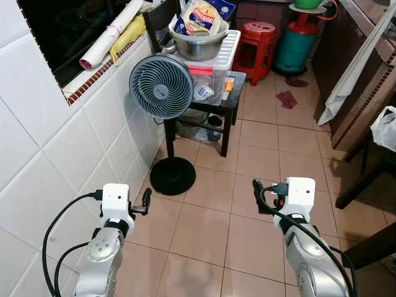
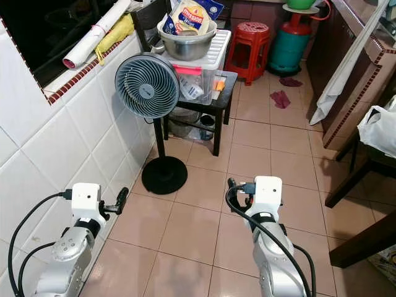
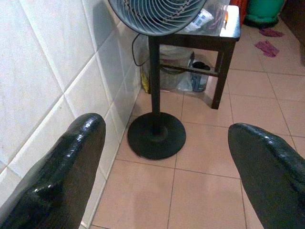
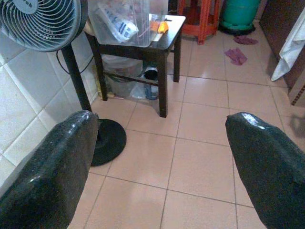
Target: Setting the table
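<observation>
My left gripper (image 3: 164, 157) is hanging above the floor with its two black fingers (image 3: 57, 176) spread wide and nothing between them. My right gripper (image 4: 162, 162) is doing the same, its fingers (image 4: 267, 167) parted wide and gripping nothing. Both are hovering over the pinkish floor tiles (image 1: 204, 229), my left one close beside the white tiled wall (image 1: 55, 154).

Ahead of my left fingers, the black round base of a standing fan (image 1: 161, 86) is resting on the tiles just by the wall, its pole rising to the grey grille. Just beyond the fan, further ahead of both grippers, a small dark table (image 1: 230, 93) is carrying a clear plastic box (image 1: 210, 74) with a metal bowl (image 1: 198, 43) on top; a snack packet (image 1: 199, 17) is sitting in that bowl. I am seeing no plates or cutlery to tell apart, so I cannot tell which thing here is meant for the table setting.

Well beyond, a red stool (image 1: 257, 40) and a green gas cylinder (image 1: 297, 46) are standing side by side. Far off toward my right fingers' side, a white cloth (image 1: 356, 68) is draping down a dark wooden cabinet (image 1: 365, 80).
</observation>
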`<state>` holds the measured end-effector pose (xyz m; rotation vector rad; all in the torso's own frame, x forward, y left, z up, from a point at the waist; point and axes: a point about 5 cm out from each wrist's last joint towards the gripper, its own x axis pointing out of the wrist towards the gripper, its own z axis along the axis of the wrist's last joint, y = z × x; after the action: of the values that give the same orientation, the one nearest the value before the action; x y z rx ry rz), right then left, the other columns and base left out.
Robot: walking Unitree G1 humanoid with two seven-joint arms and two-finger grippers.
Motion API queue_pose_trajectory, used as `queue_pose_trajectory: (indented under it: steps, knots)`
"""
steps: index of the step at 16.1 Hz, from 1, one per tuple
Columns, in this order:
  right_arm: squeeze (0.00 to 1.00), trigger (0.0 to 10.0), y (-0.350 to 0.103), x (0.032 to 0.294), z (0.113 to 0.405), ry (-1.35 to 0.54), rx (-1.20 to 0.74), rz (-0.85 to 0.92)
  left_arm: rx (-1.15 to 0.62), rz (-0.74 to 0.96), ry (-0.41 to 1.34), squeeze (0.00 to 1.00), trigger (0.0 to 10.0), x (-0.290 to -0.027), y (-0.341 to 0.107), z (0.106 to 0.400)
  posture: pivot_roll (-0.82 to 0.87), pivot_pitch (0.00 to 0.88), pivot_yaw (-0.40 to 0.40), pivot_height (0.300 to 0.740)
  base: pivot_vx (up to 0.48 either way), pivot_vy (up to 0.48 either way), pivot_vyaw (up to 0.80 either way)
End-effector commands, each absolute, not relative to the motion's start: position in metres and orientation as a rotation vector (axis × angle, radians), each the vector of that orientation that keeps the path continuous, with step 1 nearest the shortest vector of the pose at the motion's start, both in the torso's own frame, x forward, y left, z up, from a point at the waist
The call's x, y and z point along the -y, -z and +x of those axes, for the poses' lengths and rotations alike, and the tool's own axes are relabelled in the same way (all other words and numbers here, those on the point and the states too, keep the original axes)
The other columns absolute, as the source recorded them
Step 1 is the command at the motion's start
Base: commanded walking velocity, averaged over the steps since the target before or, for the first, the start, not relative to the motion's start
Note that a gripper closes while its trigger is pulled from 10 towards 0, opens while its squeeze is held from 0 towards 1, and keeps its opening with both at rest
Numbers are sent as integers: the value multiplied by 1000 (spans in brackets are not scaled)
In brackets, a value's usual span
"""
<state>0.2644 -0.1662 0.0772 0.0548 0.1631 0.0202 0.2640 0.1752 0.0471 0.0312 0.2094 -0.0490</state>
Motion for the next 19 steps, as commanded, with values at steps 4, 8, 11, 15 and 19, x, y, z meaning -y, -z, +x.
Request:
queue_pose_trajectory:
  steps: [4,8,11,15,19]
  knots:
    - [0,10000,-72,167,262,-35,-186,117,-207,70,32,0,10000,-179,-46,264,-15,46,23,740,0,0,0]
    - [0,10000,-66,168,261,-11,-201,65,-199,68,52,0,10000,-180,-47,264,-15,47,27,740,0,0,0]
    - [0,10000,-61,169,259,-8,-243,67,-203,62,50,0,10000,-179,-47,265,-15,47,27,740,0,0,0]
    - [0,10000,-64,174,259,-3,-210,65,-209,47,34,0,10000,-181,-47,268,-13,48,28,740,0,0,0]
    - [0,10000,-64,172,259,4,-208,69,-225,29,28,0,10000,-181,-46,269,-17,47,28,740,0,0,0]
